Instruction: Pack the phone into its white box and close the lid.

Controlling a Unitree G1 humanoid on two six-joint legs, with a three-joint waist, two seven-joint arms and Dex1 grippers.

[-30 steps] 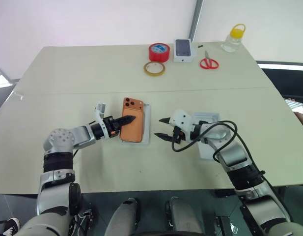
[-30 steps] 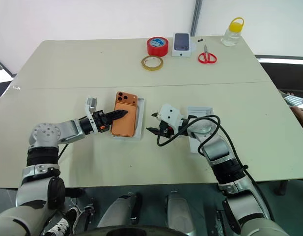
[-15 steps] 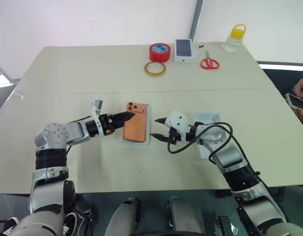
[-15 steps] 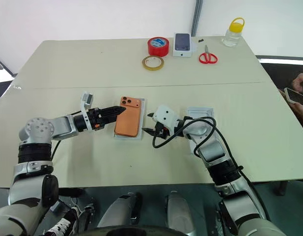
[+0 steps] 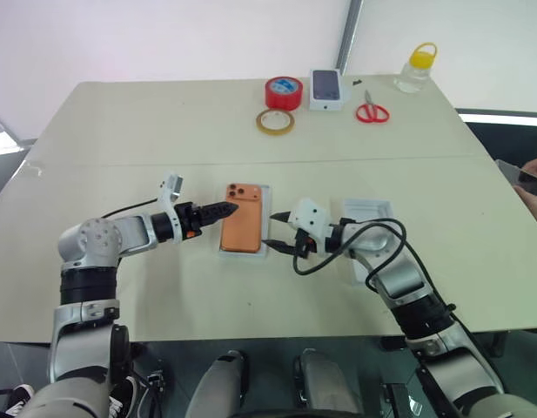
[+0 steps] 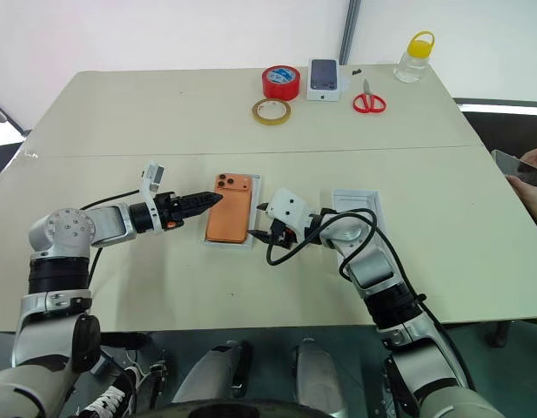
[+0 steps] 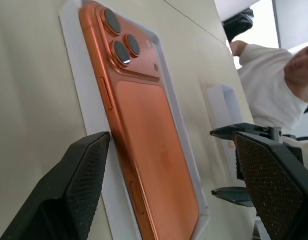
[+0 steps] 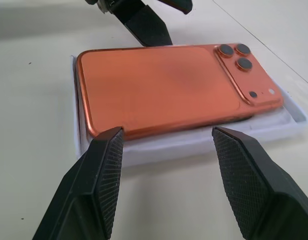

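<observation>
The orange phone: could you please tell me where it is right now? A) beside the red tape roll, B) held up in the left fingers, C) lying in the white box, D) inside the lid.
C: the orange phone lies camera side up in the white box, with both sets of fingers open and clear of it.

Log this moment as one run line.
phone: in white box | left pincer: open | right pincer: open | lid: off

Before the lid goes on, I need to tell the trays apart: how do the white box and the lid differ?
The white box holds the orange phone; the lid holds nothing. The white box lies between both grippers, the lid beside the right arm. Both are shallow white rectangular trays on the table.
</observation>
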